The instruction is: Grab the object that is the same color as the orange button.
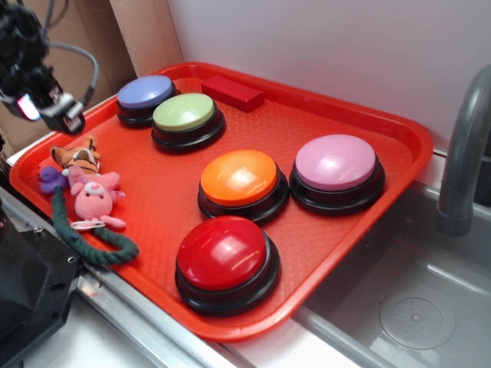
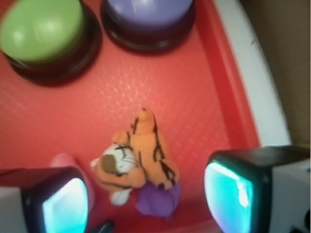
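Tiger (image 2: 138, 160) is my target, since its fur matches the orange button (image 1: 239, 177) sitting mid-tray. From the exterior view, reading left to right: my end effector (image 1: 46, 107) hangs above the tray's left corner, spread wide and holding nothing; below it the tiger lies against the left rim, with the purple plush (image 1: 51, 180) and pink plush (image 1: 96, 195) touching it and a green rope (image 1: 88, 238) trailing toward the front edge.

On the wrist camera the left pad (image 2: 65, 206) and right pad (image 2: 231, 194) stand either side of the tiger, which sits a little left of centre, the purple plush tucked under its lower end. I judge I should nudge slightly left, then come straight down and close across the tiger's striped body, keeping clear of the purple and pink neighbours so I lift only one toy.

The red tray (image 1: 399, 134) also carries the blue button (image 1: 146, 92), green button (image 1: 184, 113), a red block (image 1: 232, 92), the red button (image 1: 222, 253) and the pink button (image 1: 336, 162).
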`<state>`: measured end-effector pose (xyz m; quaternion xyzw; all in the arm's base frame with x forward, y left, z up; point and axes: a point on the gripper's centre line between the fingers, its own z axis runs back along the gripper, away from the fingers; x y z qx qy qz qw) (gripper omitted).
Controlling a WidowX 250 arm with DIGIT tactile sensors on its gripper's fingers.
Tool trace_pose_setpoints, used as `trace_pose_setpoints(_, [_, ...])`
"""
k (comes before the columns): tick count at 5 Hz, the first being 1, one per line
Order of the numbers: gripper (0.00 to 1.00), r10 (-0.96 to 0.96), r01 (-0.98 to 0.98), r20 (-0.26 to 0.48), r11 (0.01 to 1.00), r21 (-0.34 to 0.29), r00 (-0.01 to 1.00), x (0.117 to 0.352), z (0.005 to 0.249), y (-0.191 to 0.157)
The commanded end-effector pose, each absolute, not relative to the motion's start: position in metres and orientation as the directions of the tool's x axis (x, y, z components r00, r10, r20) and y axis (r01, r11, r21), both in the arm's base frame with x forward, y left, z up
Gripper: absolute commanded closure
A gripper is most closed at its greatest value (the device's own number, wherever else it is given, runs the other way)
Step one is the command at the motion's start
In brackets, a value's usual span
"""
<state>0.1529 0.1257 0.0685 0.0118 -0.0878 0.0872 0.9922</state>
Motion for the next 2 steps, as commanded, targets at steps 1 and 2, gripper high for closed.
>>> trace_pose_setpoints(1, [0.0, 0.184, -0.192, 0.143, 0.98, 0.044, 0.972, 0.157, 0.04, 0.135])
trace_pose_setpoints(2, [0.0, 0.184, -0.189, 0.118, 0.982, 0.026, 0.976, 0.158, 0.027, 0.137])
